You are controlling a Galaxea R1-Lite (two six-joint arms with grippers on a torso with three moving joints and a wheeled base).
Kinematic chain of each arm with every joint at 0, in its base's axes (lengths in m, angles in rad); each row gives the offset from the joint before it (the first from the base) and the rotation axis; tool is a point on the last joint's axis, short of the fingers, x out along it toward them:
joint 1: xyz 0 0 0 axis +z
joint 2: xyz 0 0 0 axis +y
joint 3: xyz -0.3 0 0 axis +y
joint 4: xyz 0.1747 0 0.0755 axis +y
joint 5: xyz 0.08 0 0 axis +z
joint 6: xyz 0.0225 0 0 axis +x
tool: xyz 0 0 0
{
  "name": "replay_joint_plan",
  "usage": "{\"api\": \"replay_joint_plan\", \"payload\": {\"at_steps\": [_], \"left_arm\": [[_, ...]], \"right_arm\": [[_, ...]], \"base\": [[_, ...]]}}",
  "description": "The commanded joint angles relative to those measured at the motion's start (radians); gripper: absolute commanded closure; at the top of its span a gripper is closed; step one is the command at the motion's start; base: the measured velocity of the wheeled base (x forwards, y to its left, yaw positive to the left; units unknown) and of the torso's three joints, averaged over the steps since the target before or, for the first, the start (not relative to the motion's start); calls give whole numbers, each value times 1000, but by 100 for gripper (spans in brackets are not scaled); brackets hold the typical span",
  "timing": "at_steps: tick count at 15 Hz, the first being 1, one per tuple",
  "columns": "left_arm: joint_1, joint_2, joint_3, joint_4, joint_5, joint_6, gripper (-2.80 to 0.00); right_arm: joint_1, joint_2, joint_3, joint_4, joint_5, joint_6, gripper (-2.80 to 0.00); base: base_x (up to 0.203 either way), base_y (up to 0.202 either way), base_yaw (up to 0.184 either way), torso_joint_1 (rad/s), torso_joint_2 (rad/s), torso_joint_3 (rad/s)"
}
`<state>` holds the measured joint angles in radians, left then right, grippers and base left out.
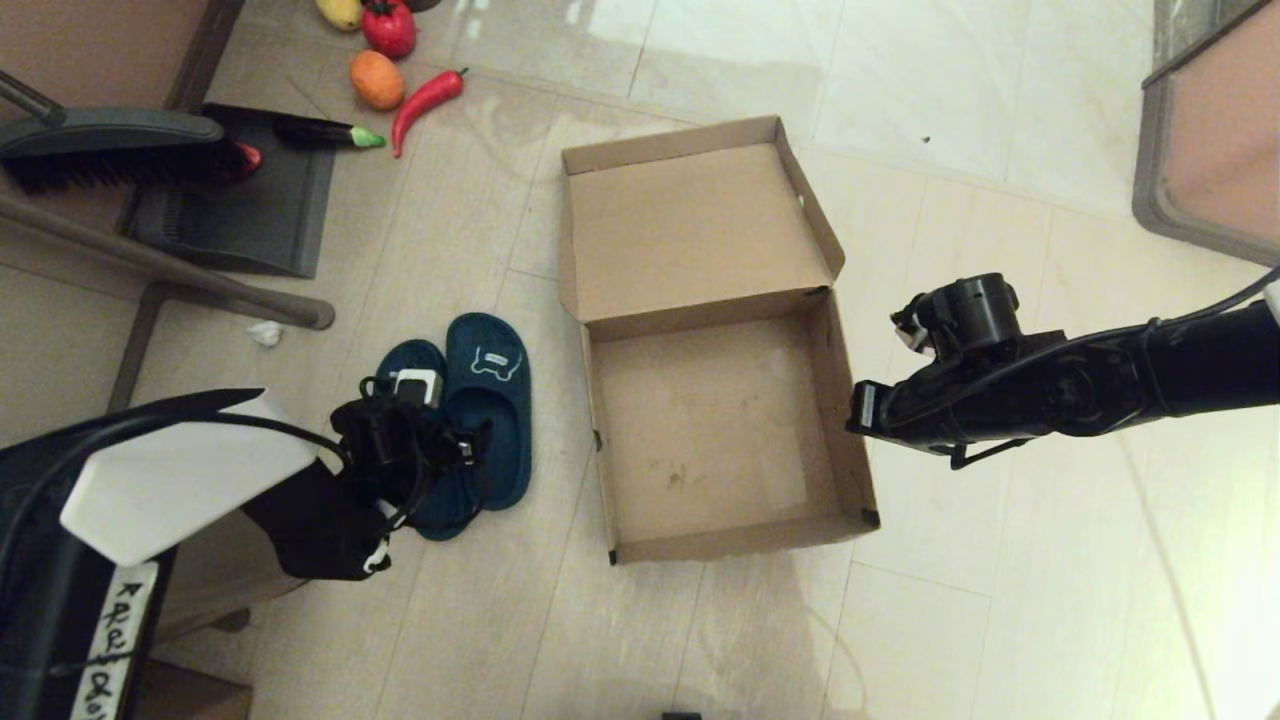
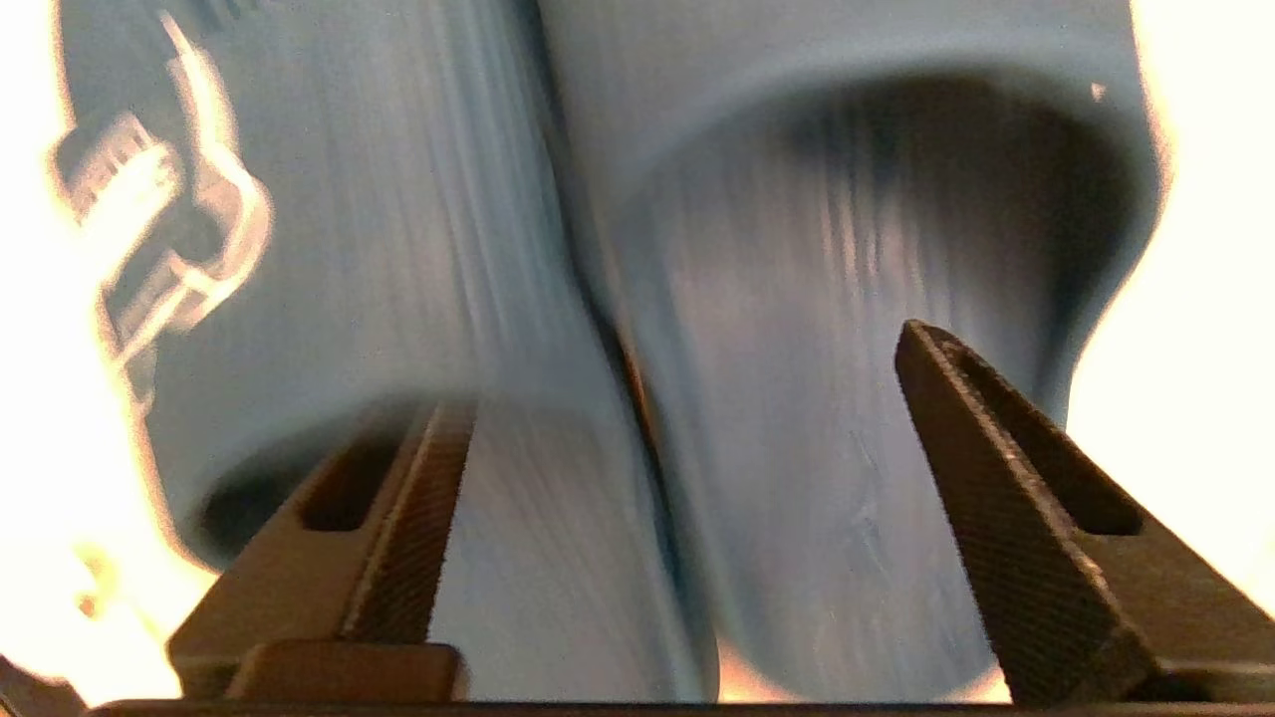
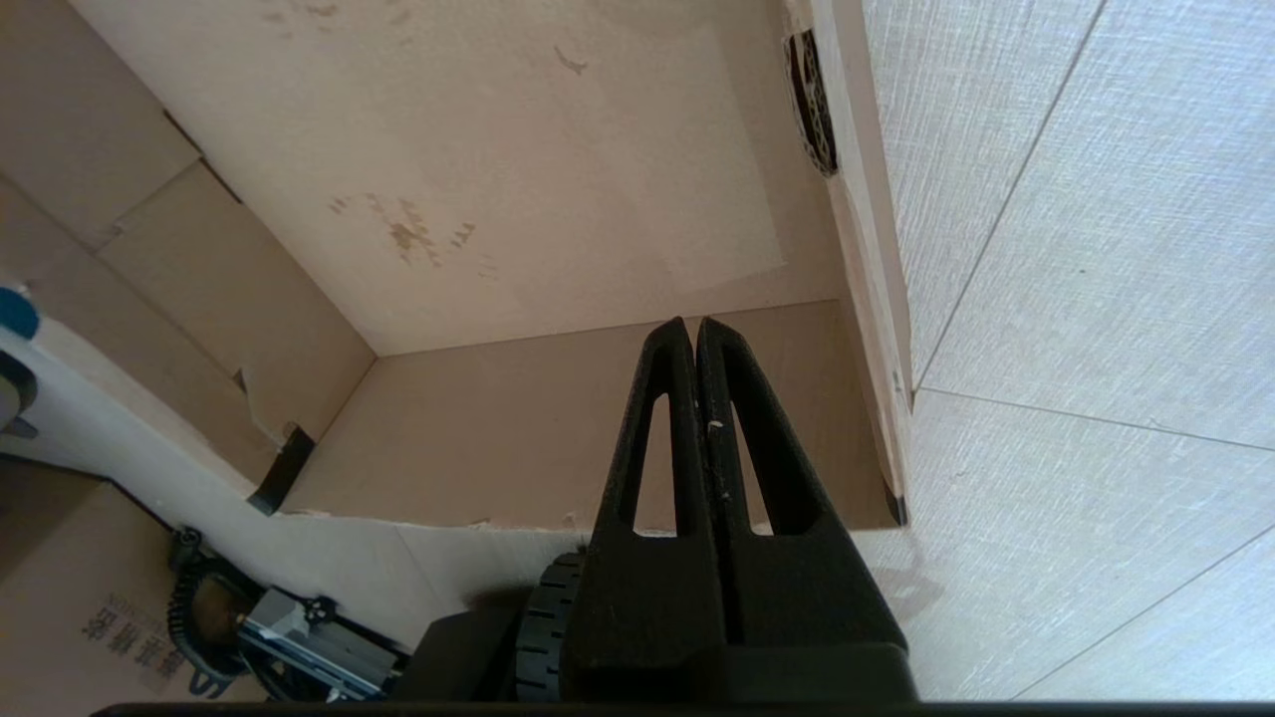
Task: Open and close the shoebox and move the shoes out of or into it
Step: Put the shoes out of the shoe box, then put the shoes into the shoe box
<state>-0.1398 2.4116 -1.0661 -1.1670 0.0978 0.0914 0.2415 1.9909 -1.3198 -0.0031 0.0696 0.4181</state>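
The brown cardboard shoebox (image 1: pixel 740 540) stands open on the tiled floor with its lid (image 1: pixel 690 230) folded back; nothing lies inside. The two navy slippers (image 1: pixel 495 400) lie side by side just left of it. My left gripper (image 1: pixel 435 445) is low over their heel ends. In the left wrist view it (image 2: pixel 677 368) is open, its fingers (image 2: pixel 996 498) straddling the touching inner sides of both slippers (image 2: pixel 797 418). My right gripper (image 1: pixel 862 412) hovers at the box's right wall. It (image 3: pixel 694 324) is shut and empty, pointing into the box (image 3: pixel 498 149).
Toy vegetables lie at the far left: a red pepper (image 1: pixel 388 28), an orange fruit (image 1: pixel 376 80), a chilli (image 1: pixel 428 97). A dustpan (image 1: pixel 240 210) with a brush (image 1: pixel 110 150) sits beside furniture legs. More furniture (image 1: pixel 1210 140) stands at the far right.
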Motion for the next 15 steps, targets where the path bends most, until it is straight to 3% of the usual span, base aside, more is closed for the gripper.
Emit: {"api": "replay_joint_plan", "payload": {"at_steps": [1, 6, 9, 13, 15], "left_arm": [[5, 36, 8, 46, -5, -7, -280], [12, 41, 30, 60, 3, -28, -280], [8, -71, 118, 51, 6, -28, -280], [-33, -302, 263, 61, 6, -27, -280], [-61, -307, 193, 101, 16, -25, -280]], "right_arm": [[1, -23, 10, -1, 1, 2, 0], [4, -40, 24, -2, 1, 4, 0], [-4, -70, 15, 0, 8, 3, 0], [-93, -68, -70, 6, 18, -17, 0], [-149, -44, -91, 18, 19, -24, 0]], "base": [[0, 0, 0, 0, 0, 0], [0, 0, 0, 0, 0, 0], [0, 0, 0, 0, 0, 0], [0, 0, 0, 0, 0, 0], [0, 0, 0, 0, 0, 0]]}}
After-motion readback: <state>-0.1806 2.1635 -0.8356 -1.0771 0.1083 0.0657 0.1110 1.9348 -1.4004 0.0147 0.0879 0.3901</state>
